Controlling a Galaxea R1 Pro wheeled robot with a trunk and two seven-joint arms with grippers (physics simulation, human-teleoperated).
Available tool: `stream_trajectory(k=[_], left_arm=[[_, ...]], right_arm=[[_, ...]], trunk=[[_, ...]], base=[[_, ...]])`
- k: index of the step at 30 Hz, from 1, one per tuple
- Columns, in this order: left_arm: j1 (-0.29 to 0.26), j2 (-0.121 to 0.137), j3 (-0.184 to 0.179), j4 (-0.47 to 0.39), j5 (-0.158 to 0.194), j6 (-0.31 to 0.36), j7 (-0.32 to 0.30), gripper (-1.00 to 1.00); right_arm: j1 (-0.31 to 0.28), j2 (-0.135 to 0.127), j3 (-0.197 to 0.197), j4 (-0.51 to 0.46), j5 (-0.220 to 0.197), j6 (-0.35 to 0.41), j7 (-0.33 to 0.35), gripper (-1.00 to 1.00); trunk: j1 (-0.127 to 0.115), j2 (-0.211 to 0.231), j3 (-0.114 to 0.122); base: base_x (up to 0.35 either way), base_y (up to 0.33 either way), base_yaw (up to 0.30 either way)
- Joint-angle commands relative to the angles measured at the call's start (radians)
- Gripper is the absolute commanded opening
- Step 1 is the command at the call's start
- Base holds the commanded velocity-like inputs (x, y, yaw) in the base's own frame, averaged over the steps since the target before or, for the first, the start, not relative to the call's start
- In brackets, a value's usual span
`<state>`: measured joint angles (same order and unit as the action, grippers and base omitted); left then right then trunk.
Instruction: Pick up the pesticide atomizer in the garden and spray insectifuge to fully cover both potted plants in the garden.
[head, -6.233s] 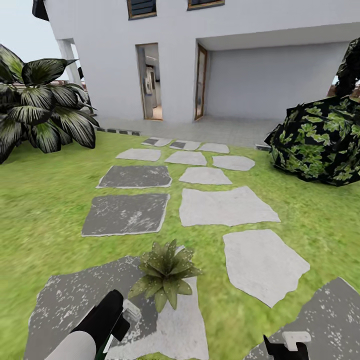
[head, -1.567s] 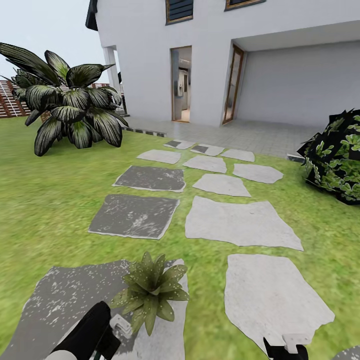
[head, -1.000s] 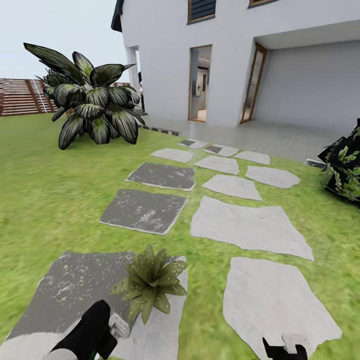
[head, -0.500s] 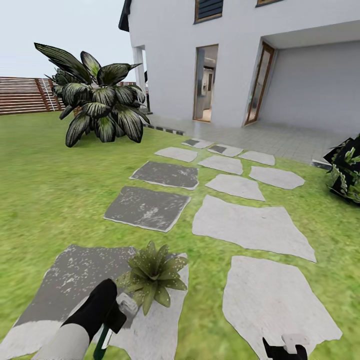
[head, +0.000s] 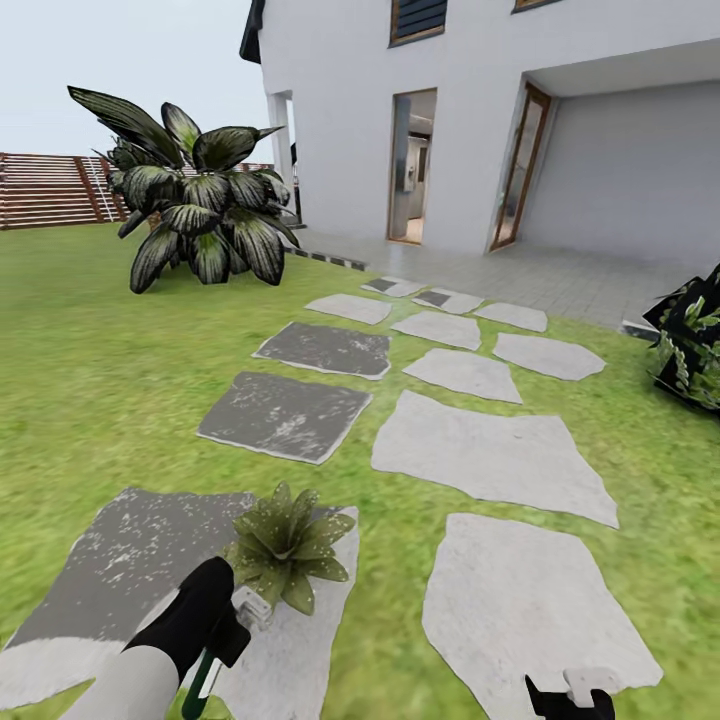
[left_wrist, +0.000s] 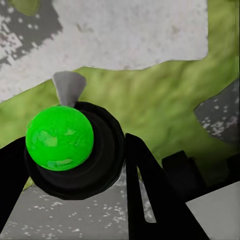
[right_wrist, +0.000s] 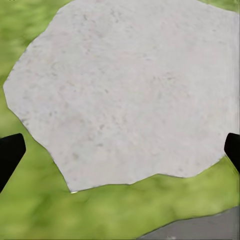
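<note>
One potted plant (head: 285, 548), a low rosette of pointed green leaves dotted with whitish insectifuge specks, stands on a grey stepping stone (head: 130, 570) in the garden lawn; its pot is hidden by the leaves. My left gripper (head: 235, 625) sits just short of the plant and is shut on the pesticide atomizer (head: 205, 680), whose pale nozzle (head: 250, 607) points at the leaves. In the left wrist view the left gripper (left_wrist: 72, 160) clasps the atomizer's black body below its bright green cap (left_wrist: 60, 137). My right gripper (right_wrist: 120, 150) hangs open over a white stone (right_wrist: 125, 90). The second potted plant is out of view.
A big dark-leaved shrub (head: 190, 210) stands at the far left before a slatted wooden fence (head: 50, 190). Stepping stones (head: 480, 450) lead to the white house (head: 500, 120). A clipped bush (head: 695, 340) is at the right edge. My right gripper (head: 570, 695) shows at the bottom.
The camera has swung left over the sequence, bringing the whole shrub and more of the fence into view. My left arm with the atomizer has risen slightly toward the plant. The right gripper keeps its place.
</note>
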<state>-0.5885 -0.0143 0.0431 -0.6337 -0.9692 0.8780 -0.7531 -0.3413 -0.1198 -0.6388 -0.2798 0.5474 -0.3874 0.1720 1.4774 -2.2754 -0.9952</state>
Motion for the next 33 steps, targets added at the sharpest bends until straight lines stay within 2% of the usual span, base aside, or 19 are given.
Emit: stream_trajectory(k=[1,11,13,22,25,33], left_arm=[[-0.001,-0.001,0.004,-0.001,-0.011,0.002,-0.009,-1.00],[-0.001,-0.001,0.004,-0.002,-0.011,0.002,-0.009,-1.00],[-0.001,-0.001,-0.005,-0.003,-0.011,0.004,-0.009,-1.00],[-0.001,0.010,-0.038,-0.002,-0.010,0.031,-0.011,-1.00],[0.001,0.017,-0.044,-0.002,-0.010,0.032,-0.011,-1.00],[0.001,0.016,-0.044,-0.001,-0.009,0.032,-0.011,-1.00]], right_arm=[[-0.001,0.000,-0.009,0.001,0.003,-0.004,0.008,1.00],[-0.001,0.000,-0.009,0.001,0.003,-0.004,0.008,1.00],[-0.001,0.000,-0.009,0.001,0.003,-0.004,0.008,1.00],[-0.001,0.000,-0.010,-0.001,0.002,-0.004,0.008,1.00],[-0.001,0.000,-0.010,-0.001,0.002,-0.004,0.008,1.00],[-0.001,0.000,-0.010,0.000,0.003,-0.004,0.008,1.00]], trunk=[[0.000,0.000,-0.001],[0.000,0.000,-0.001],[0.000,0.000,-0.001],[0.000,0.000,-0.001],[0.000,0.000,-0.001],[0.000,0.000,-0.001]], base=[[0.006,-0.272,0.232],[0.165,-0.235,0.273],[0.235,-0.196,0.211],[0.066,-0.043,0.021],[-0.186,0.000,0.000],[-0.324,0.000,0.000]])
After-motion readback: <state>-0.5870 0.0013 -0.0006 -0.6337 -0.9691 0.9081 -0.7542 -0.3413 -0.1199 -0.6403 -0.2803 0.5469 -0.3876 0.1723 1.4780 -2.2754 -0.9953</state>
